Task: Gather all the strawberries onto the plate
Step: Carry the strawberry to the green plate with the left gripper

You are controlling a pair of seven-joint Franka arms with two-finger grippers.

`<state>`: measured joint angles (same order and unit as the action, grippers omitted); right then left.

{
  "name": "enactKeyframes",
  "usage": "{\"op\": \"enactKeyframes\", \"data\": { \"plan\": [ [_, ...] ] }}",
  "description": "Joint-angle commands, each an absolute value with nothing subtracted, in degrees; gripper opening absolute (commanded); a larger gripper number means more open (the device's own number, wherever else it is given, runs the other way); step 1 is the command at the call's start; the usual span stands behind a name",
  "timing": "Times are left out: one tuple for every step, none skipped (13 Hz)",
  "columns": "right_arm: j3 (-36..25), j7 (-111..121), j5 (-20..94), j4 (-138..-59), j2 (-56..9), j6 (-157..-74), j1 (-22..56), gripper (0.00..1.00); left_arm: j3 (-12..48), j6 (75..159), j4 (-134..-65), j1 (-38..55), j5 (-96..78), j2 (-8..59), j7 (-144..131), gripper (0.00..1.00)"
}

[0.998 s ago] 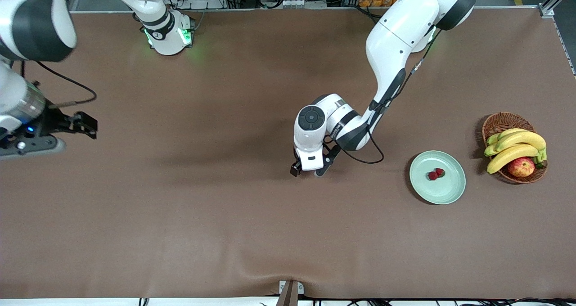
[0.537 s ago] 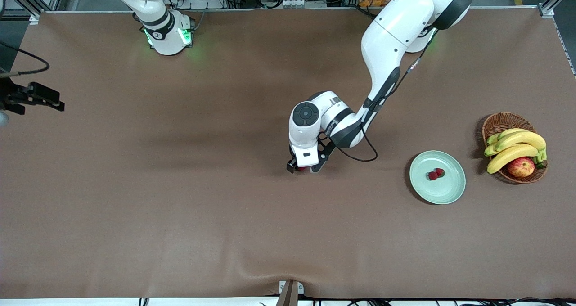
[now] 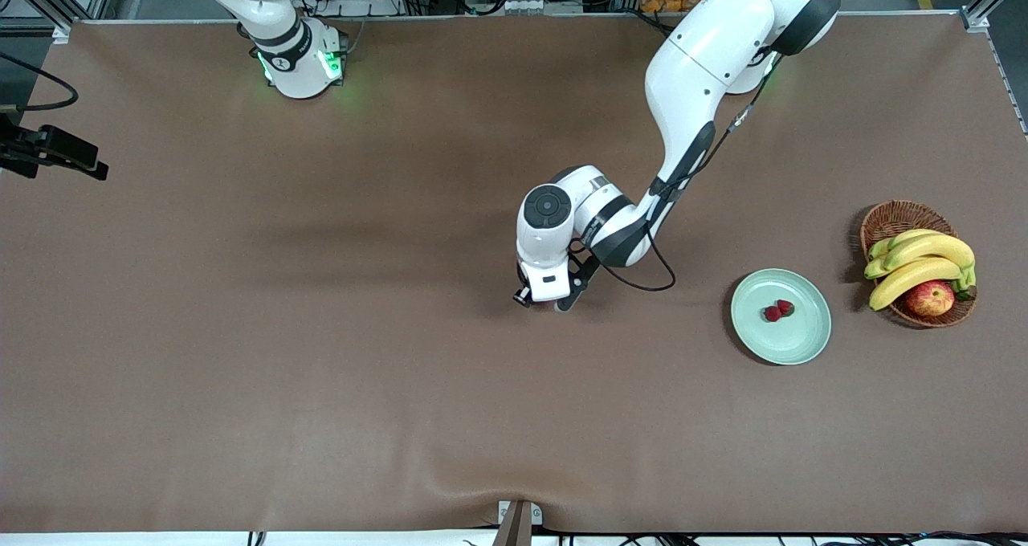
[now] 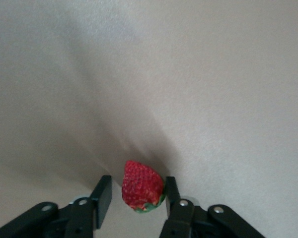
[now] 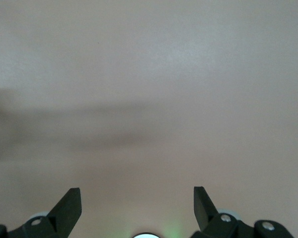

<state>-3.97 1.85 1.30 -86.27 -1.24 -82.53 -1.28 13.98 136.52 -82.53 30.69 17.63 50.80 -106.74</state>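
Two strawberries point(image 3: 778, 311) lie in the mint-green plate point(image 3: 795, 347) toward the left arm's end of the table. The third strawberry point(image 4: 141, 186) lies on the table mid-table and is hidden under the hand in the front view. My left gripper point(image 3: 542, 299) is down around it. In the left wrist view point(image 4: 135, 184) one finger touches the berry and the other stands a small gap off. My right gripper point(image 3: 68, 157) is at the right arm's end of the table, open and empty over bare table point(image 5: 137, 192), waiting.
A brown wicker basket point(image 3: 890, 213) with bananas point(image 3: 923, 258) and a red-yellow apple point(image 3: 930, 298) stands beside the plate, closer to the left arm's end of the table. A metal bracket point(image 3: 518, 522) sits at the table edge nearest the camera.
My left gripper started to close around the third strawberry, which now hides under the hand. My right arm drew back toward its end of the table, mostly out of the front view.
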Motion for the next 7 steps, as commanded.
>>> {"op": "enactKeyframes", "data": {
  "plan": [
    [-4.5, 1.4, 5.8, -84.3, -1.5, -82.1, -3.2, 1.00, 13.3, 137.1, -80.6, 31.0, 18.5, 51.8, -106.6, 0.00],
    [-4.5, 1.5, 7.5, -84.2, -1.7, -82.3, -3.8, 1.00, 13.3, 137.1, -80.6, 30.7, 18.5, 51.3, -105.8, 0.00],
    [-4.3, 1.5, 7.6, -84.2, -1.6, -82.4, -3.4, 1.00, 13.2, 137.0, -80.6, 30.4, 18.5, 50.5, -105.0, 0.00],
    [-4.2, 1.5, 7.4, -84.2, -1.6, -82.4, -3.3, 1.00, 13.2, 136.8, -80.6, 29.5, 18.5, 49.7, -103.8, 0.00],
    [-4.2, 1.5, 7.2, -84.2, -1.6, -82.9, -3.3, 1.00, 13.3, 136.6, -80.6, 28.1, 18.7, 48.4, -102.1, 0.00],
    [-4.3, 1.5, 7.1, -84.1, -1.5, -83.3, -3.5, 1.00, 13.7, 136.4, -81.0, 26.1, 18.5, 47.3, -100.2, 0.00],
    [-4.3, 1.5, 7.0, -83.9, -1.6, -83.6, -3.7, 1.00, 14.5, 135.9, -81.5, 23.8, 18.1, 45.8, -98.5, 0.00]
  ]
}}
